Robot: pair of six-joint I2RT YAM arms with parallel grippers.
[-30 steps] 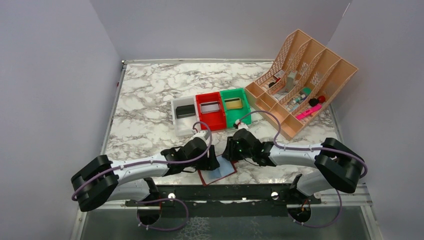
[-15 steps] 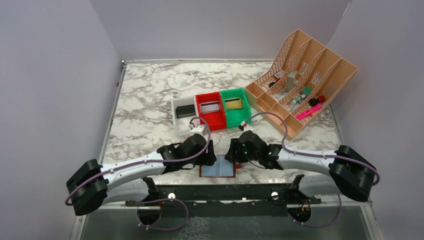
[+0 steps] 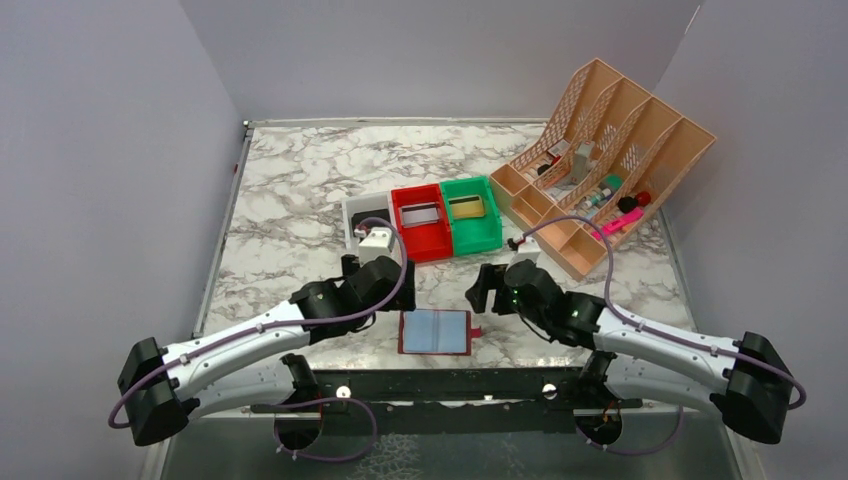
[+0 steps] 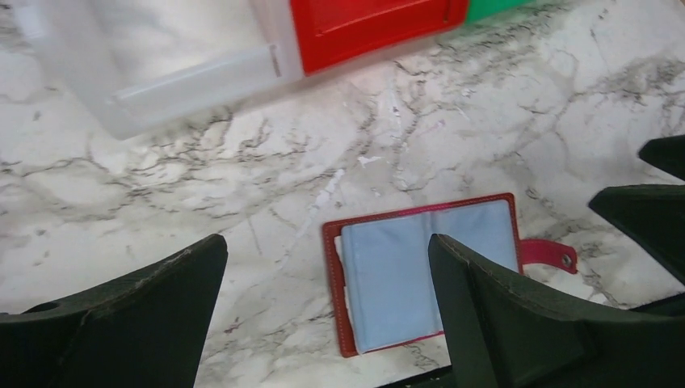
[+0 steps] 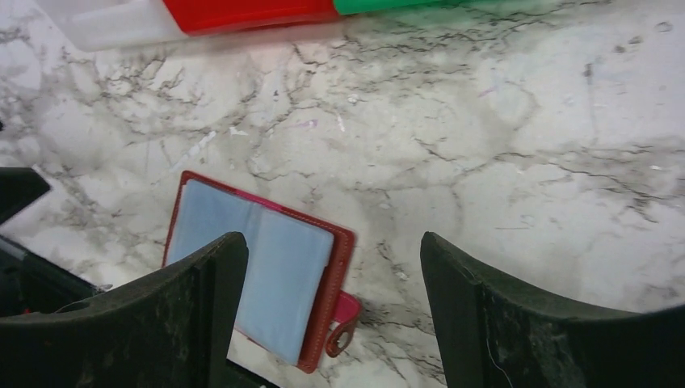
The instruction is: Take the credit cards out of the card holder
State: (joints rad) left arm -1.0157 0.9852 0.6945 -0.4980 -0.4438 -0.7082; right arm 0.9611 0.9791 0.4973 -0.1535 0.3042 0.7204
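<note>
The card holder [image 3: 435,332] is lying open and flat at the bench's [image 3: 300,180] near edge, square to it, where a second ago it was sitting skewed between the two hands. The left hand [image 4: 323,246] and right hand [image 5: 331,242] have been backing off to either side; both are spread wide, gripping nothing.

Farther back, the overhead view is showing a silver card [image 3: 422,214] in the red bin [image 3: 435,245] and a gold card [image 3: 466,207] in the green bin [image 3: 480,235]. The white bin [image 3: 352,205] is partly hiding under the left arm.

The wrist views are cutting those cards off but showing the holder's blue pockets looking bare and its snap strap [image 4: 549,255]. The task is probably finishing.
</note>
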